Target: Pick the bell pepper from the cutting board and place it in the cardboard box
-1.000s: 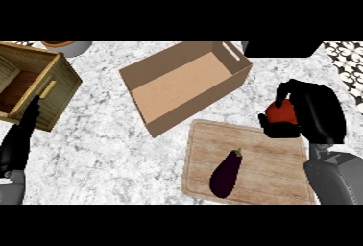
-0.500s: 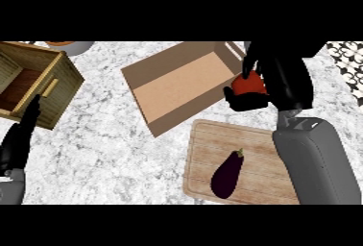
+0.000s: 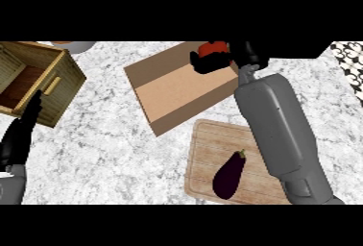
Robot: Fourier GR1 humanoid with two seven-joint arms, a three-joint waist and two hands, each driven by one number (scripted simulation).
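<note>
My right hand (image 3: 225, 58) is shut on the red bell pepper (image 3: 212, 48), holding it over the far part of the open cardboard box (image 3: 174, 91). Black fingers curl round the pepper and hide most of it. The grey right forearm stretches up across the right side of the wooden cutting board (image 3: 212, 158). My left hand (image 3: 21, 132) rests open at the left edge, fingers straight, far from the box and the board.
A dark purple eggplant (image 3: 229, 175) lies on the cutting board. An open wooden crate (image 3: 32, 79) stands at the back left. A grey bowl's rim (image 3: 74, 45) shows at the top left. Marble counter lies between crate and box.
The right hand has carried the bell pepper away from the cutting board, up and to the left, to above the cardboard box. The left hand has stayed in place.
</note>
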